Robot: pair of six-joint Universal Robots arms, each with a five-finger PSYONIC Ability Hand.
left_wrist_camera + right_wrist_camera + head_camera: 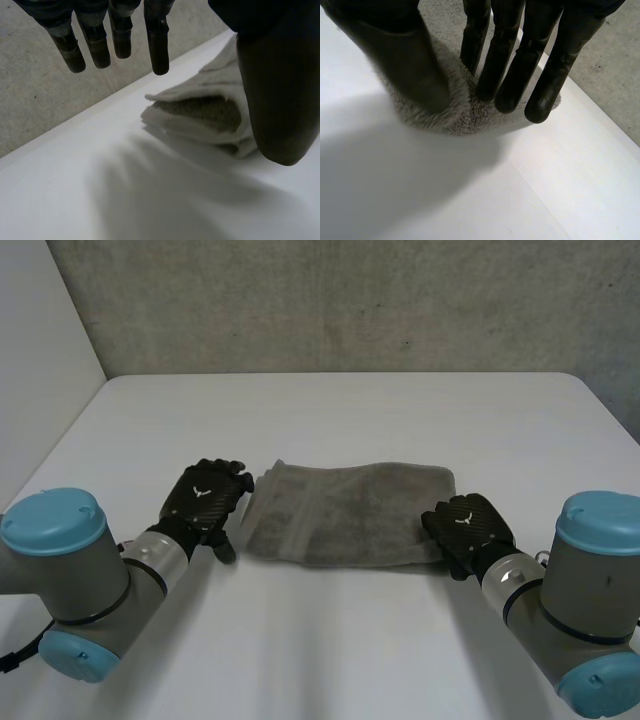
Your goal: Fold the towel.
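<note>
Grey terry towel (350, 512), folded into a flat oblong with a stitched band along its border, lying on the smooth white table (330, 410) between the two hands. The left hand (205, 495) is just beside one short end, where the stacked layers gape. Its fingers (159, 45) are straight, spread and clear of the cloth, thumb apart. The right hand (468, 525) is at a corner of the opposite end. Its fingers (515, 75) are straight and side by side over the nubby pile, gripping the corner against the thumb.

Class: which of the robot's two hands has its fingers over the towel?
The right hand: its straight fingers reach over a corner of the towel. The left hand has its fingers over bare table beside the towel's end.
</note>
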